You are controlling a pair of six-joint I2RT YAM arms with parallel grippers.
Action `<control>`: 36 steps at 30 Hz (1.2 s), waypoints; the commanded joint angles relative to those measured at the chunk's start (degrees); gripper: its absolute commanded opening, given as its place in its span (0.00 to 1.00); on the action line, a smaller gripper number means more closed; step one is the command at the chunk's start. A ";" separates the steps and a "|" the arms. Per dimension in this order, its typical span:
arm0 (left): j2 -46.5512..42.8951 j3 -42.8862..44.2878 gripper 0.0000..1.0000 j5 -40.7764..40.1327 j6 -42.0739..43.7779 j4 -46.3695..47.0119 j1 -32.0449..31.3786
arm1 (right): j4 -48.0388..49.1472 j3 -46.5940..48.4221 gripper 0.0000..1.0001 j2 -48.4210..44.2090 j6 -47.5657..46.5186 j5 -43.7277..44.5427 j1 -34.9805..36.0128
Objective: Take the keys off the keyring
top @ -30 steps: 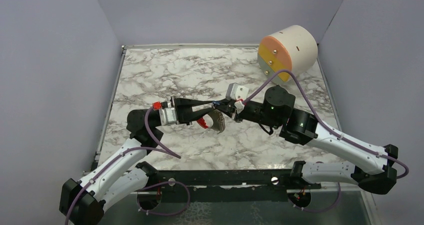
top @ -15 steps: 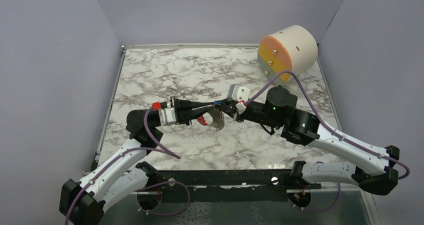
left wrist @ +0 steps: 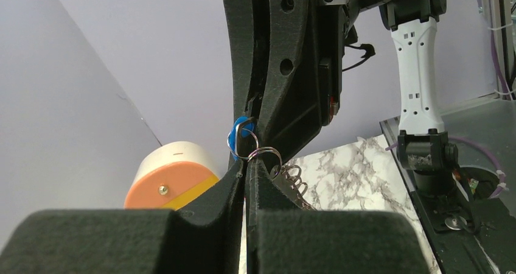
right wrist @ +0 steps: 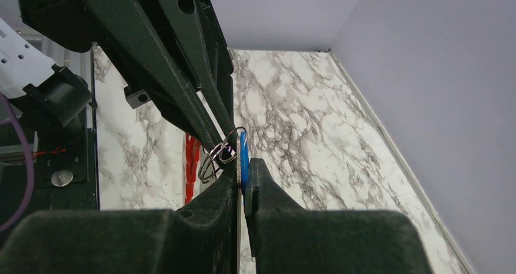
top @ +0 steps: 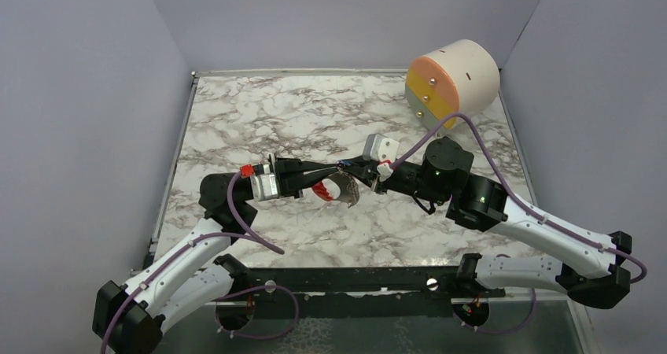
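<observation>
Both grippers meet tip to tip above the middle of the marble table. My left gripper (top: 331, 167) (left wrist: 245, 175) is shut, pinching the thin wire ring (left wrist: 266, 155) of the keyring. The keyring's grey coil band (top: 347, 190) (left wrist: 293, 178) and red part (top: 320, 190) (right wrist: 191, 164) hang below the fingers. My right gripper (top: 353, 166) (right wrist: 243, 172) is shut on the small blue key (right wrist: 244, 150) (left wrist: 238, 134), which sits flat between its pads. The key is joined to the wire ring (right wrist: 218, 156).
A big cream cylinder (top: 454, 81) (left wrist: 172, 175) with an orange and yellow face lies at the table's back right corner. Grey walls close in the table (top: 259, 118) on the left, back and right. A black rail (top: 354, 279) runs along the near edge.
My left gripper has closed from partly open onto the wire ring. The right arm has shifted slightly to the right, and the hanging coil has swung a little.
</observation>
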 commanded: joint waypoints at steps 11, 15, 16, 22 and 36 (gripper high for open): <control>-4.12 -1.89 0.00 -10.70 1.22 -2.43 -0.22 | 6.26 0.06 0.01 -3.23 0.86 0.43 0.39; -5.60 -2.45 0.00 -16.77 1.33 -2.44 -0.20 | 5.99 -0.21 0.01 -3.13 1.01 0.83 0.39; -5.93 -2.51 0.00 -17.93 1.29 -2.38 -0.15 | 5.89 -0.17 0.01 -3.04 1.03 0.80 0.37; -6.86 -2.69 0.00 -20.63 0.79 -2.19 -0.19 | 5.39 0.17 0.01 -2.33 1.28 -0.30 0.38; -3.27 -4.86 0.00 -23.71 -7.35 8.72 -0.22 | 7.75 -1.53 0.01 0.27 3.26 -3.22 0.38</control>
